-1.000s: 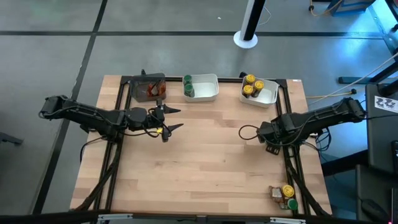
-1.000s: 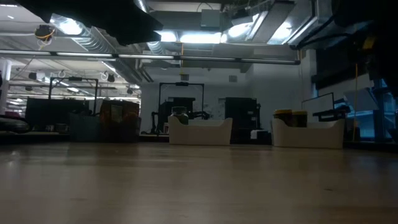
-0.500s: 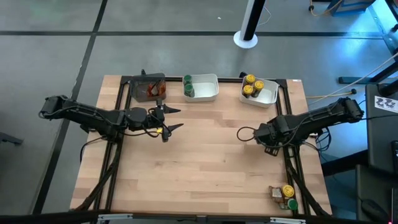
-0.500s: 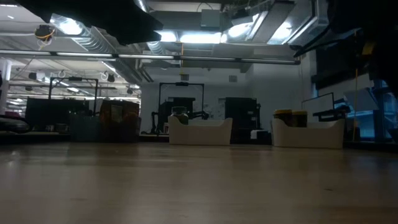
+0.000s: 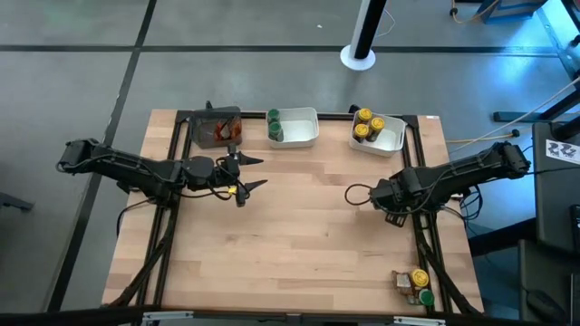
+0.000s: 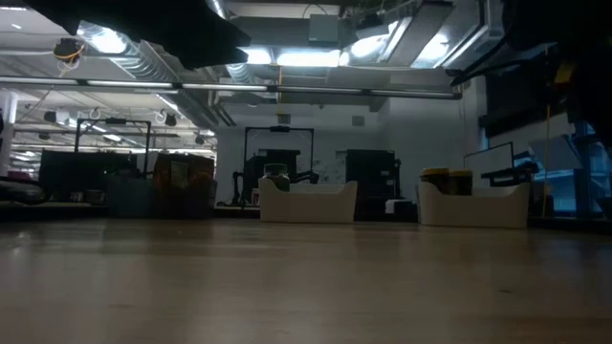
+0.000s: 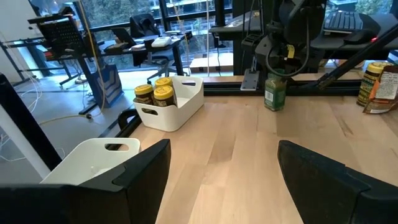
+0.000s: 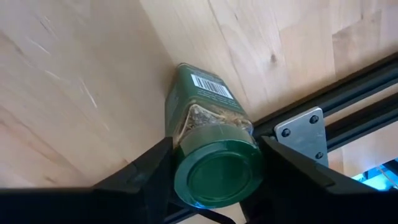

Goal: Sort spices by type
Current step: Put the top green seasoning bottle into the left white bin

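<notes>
High view: right hand (image 5: 395,205) has just clamped on green-lidded jar (image 8: 211,152), shifted slightly left.

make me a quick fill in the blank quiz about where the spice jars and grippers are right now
1. The right gripper is shut on a jar with a ____ lid.
2. The white tray at the table's far right corner holds jars with ____ lids.
3. The left gripper holds nothing and its fingers are ____.
4. The green-lidded jars in the middle tray number ____.

Missing words: green; yellow; open; two
</notes>
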